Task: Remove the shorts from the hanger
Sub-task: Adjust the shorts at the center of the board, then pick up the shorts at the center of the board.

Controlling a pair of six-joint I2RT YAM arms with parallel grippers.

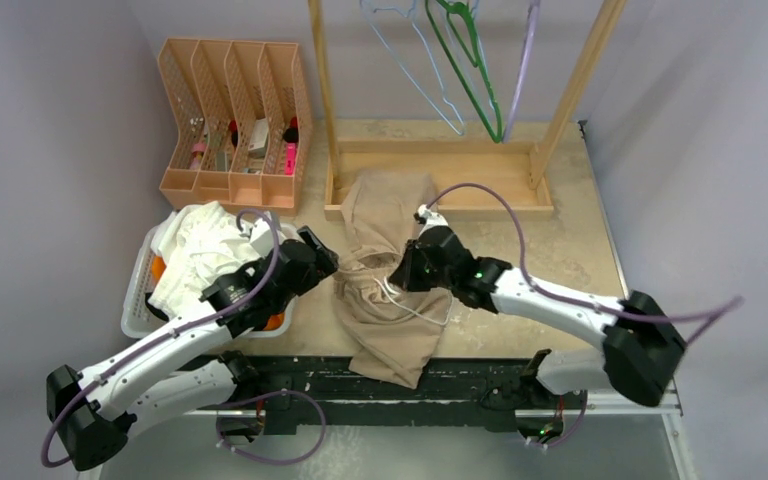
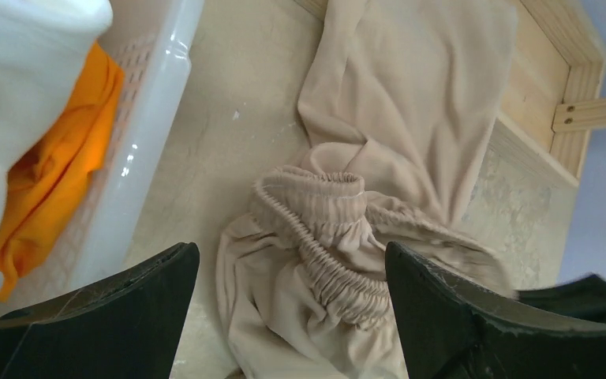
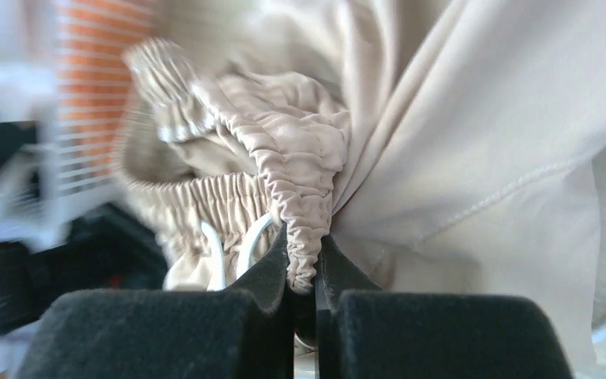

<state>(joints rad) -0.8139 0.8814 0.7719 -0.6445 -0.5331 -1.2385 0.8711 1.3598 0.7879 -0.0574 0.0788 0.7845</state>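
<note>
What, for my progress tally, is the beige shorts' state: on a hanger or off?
Off: the beige shorts lie crumpled on the table; the hangers hang bare.

- Limp beige cloth shorts (image 1: 390,340): plain tan; thin cord drawstring (image 3: 213,253) white.
- Perforated plastic laundry basket (image 2: 150,118): glossy white; holds white cloth (image 1: 200,245) and bright orange cloth (image 2: 55,174).
- Slotted plastic file rack (image 1: 230,100): peach-orange.
- 3 wire hangers: pale blue hanger (image 1: 457,125), green hanger (image 1: 495,130), lilac hanger (image 1: 526,60).

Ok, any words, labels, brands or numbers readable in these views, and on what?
No text can be read anywhere.
Tan shorts: no tag or print shows in any view.
Items in the organizer: too small to tell whether they carry labels.
Basket: plain, no marking visible.
</note>
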